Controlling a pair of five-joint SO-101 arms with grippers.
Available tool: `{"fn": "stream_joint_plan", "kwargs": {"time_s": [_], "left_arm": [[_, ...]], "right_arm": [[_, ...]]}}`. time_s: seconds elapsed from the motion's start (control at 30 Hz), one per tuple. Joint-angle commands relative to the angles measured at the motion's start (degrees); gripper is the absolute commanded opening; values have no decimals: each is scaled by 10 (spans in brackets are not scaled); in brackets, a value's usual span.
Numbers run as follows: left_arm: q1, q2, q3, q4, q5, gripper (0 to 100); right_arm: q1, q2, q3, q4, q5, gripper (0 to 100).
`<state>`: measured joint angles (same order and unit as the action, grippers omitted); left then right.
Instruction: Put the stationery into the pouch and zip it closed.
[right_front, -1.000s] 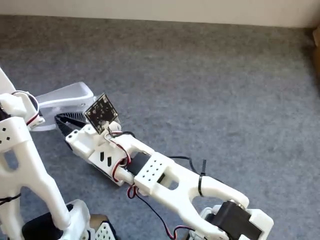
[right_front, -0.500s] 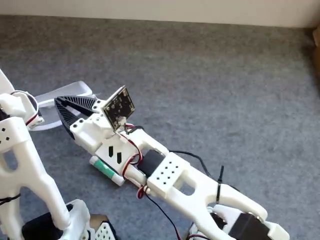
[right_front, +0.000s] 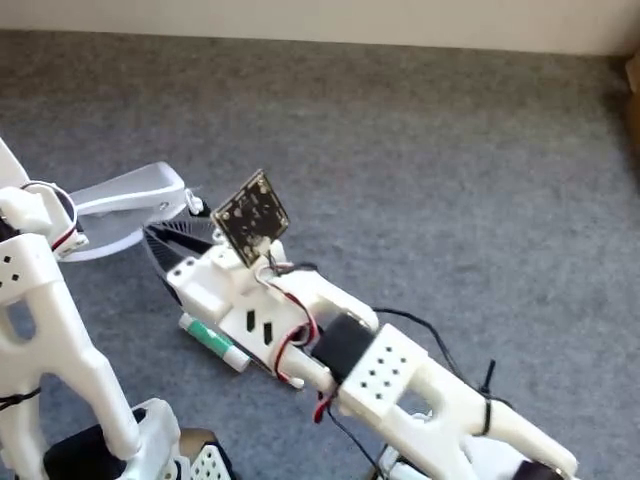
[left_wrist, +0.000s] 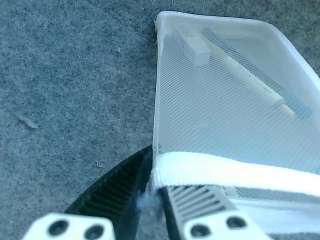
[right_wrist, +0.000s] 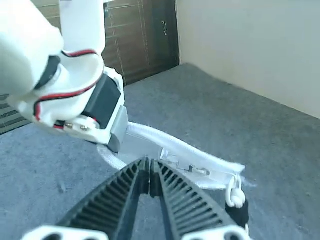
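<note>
Gripping white mesh pouch (left_wrist: 225, 100) by its zipper edge: left gripper (left_wrist: 154, 182), fingers clamped tight on fabric, far left of grey carpet (right_front: 450, 150). Pen (left_wrist: 250, 82) inside pouch. Beside it, right gripper (right_wrist: 149, 167) fully closed, empty, tips close to pouch. Green-and-white marker (right_front: 212, 340) lying on carpet, partly under right arm

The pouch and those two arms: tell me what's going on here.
The left gripper is clamped on the edge of the mesh pouch, which already holds some stationery. The right gripper is shut and empty, close to the pouch's zip pull. A green and white pen lies on the carpet, not yet in the pouch.
</note>
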<state>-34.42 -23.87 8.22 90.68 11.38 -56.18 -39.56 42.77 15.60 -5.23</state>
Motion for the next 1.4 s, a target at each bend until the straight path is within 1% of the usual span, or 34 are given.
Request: {"fn": "stream_joint_plan", "kwargs": {"time_s": [0.0,0.1,0.3,0.4,0.5,0.57,0.63,0.8,1.17,1.37], "left_arm": [[-12,-5,1,-8,5,7],[-12,-5,1,-8,5,7],[-12,-5,1,-8,5,7],[-12,-5,1,-8,5,7],[-12,-5,1,-8,5,7],[-12,-4,1,-8,5,7],[-12,-4,1,-8,5,7],[-12,-2,1,-8,5,7],[-12,-1,1,-8,5,7],[-12,-1,1,-8,5,7]], "right_arm": [[-10,-51,34,70,4,5],[-23,-69,74,117,4,5],[-42,-72,142,118,4,7],[-69,-72,149,119,4,12],[-86,-64,151,120,4,78],[-85,-37,150,120,3,138],[-81,0,146,120,3,171],[-82,95,138,119,4,170],[-83,262,16,120,3,170],[-82,336,-19,120,3,170]]}}
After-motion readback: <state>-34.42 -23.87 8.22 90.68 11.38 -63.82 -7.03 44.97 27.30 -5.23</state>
